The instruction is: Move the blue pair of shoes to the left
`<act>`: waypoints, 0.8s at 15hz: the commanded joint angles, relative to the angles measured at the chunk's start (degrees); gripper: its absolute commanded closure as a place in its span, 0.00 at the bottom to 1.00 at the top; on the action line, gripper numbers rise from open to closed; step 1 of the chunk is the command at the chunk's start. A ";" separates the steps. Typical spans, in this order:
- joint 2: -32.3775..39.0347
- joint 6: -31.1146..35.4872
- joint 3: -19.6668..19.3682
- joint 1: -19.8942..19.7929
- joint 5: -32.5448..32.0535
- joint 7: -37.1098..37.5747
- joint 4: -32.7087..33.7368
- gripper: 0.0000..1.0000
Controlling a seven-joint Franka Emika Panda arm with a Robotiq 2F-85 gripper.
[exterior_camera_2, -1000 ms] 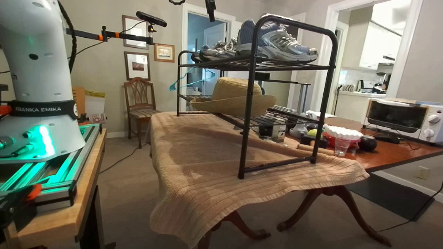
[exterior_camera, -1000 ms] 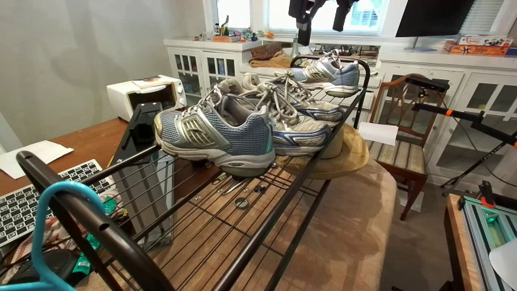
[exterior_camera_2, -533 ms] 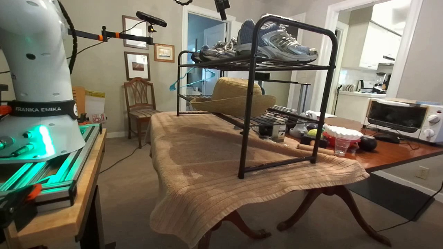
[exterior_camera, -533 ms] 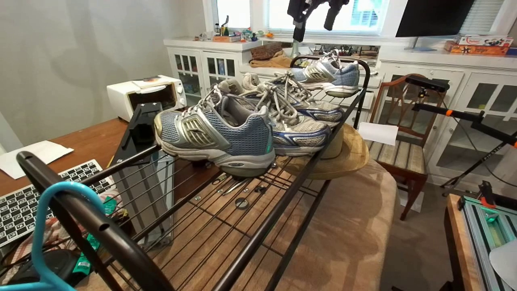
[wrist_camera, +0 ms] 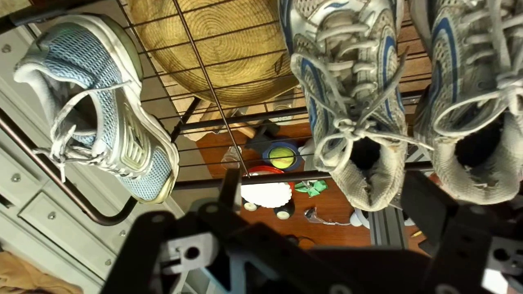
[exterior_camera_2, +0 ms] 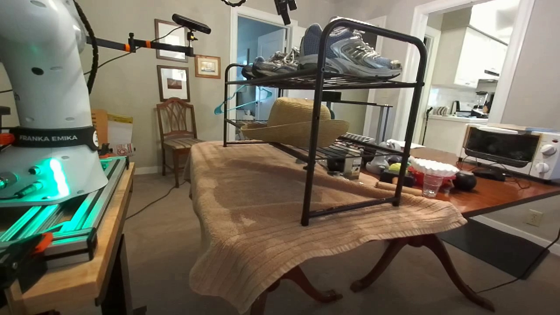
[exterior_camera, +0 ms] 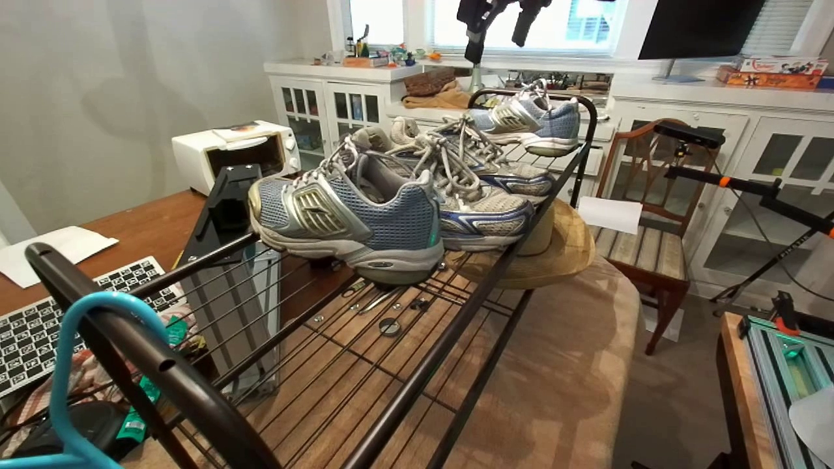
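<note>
One mover in the last second: the gripper (exterior_camera: 498, 40). In an exterior view it has gone left; in an exterior view its fingers (exterior_camera_2: 284, 13), cut by the top edge, show further right than before. The robot arm (exterior_camera_2: 43, 83) has turned a little with it. Fingers spread wide, clear gap in the wrist view.

The near blue sneaker (exterior_camera: 345, 215) and far blue sneaker (exterior_camera: 531, 124), the task's two, haven't budged. Both on the top tier of the black wire rack (exterior_camera: 202, 400), split, with the pale sneakers (exterior_camera: 485, 212) between them. Near one is just beside the pale ones; can't tell if touching. Far one is at the left in the wrist view. Gripper is above, well apart from all of them. Rack and straw hat (exterior_camera_2: 297, 113) same as before.

Text: "FRANKA EMIKA" on the black band (exterior_camera_2: 50, 138) round the arm. "ch" on the arm was legible a second ago, now too oblique to read. Near blue sneaker: dark emblem (exterior_camera: 317, 212) on the side, oval badge (exterior_camera: 383, 264) at the heel, lettering too small. The tripod leg (exterior_camera: 793, 245) has lettering, can't make it out.
</note>
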 commanded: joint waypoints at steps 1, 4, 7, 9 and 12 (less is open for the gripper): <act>2.01 2.61 0.24 -0.16 -0.17 -4.49 1.20 0.00; 3.18 7.57 -1.03 -0.44 0.97 -10.38 0.67 0.00; 4.56 11.92 -2.55 -0.64 3.23 -15.25 0.36 0.00; 5.77 13.74 -3.49 -0.61 5.91 -18.95 0.50 0.00; 6.78 15.14 -4.40 -0.61 9.30 -23.83 0.00 0.00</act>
